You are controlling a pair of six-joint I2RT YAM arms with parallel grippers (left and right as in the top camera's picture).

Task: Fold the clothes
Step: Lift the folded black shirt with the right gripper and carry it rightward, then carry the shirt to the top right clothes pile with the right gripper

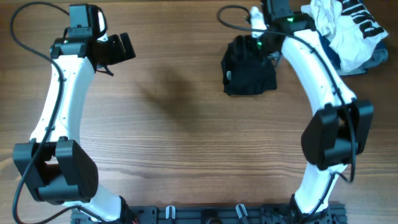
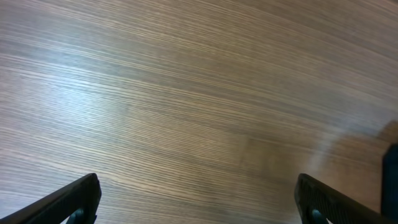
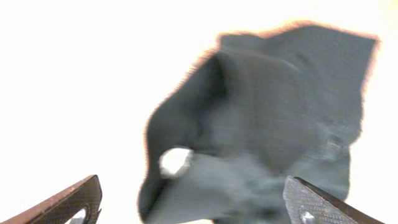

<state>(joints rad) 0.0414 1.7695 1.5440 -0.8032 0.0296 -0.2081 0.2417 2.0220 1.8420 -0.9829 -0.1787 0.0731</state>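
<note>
Both spread wide: left hand (image 2: 196,186) empty, right hand (image 3: 191,186) seemingly above garment (image 3: 267,106).

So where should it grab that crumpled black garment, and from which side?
Probably a loose outer edge, like the one beside the white logo, not the thick middle: the black garment lies bunched in a heap, so its middle is layers deep. The right end effector hangs open above it, so straight down from above looks simplest.

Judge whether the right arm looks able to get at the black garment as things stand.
Probably yes. The right gripper hangs open over the black garment, with nothing between them in the wrist view. The heap of other clothes lies off to one side.
</note>
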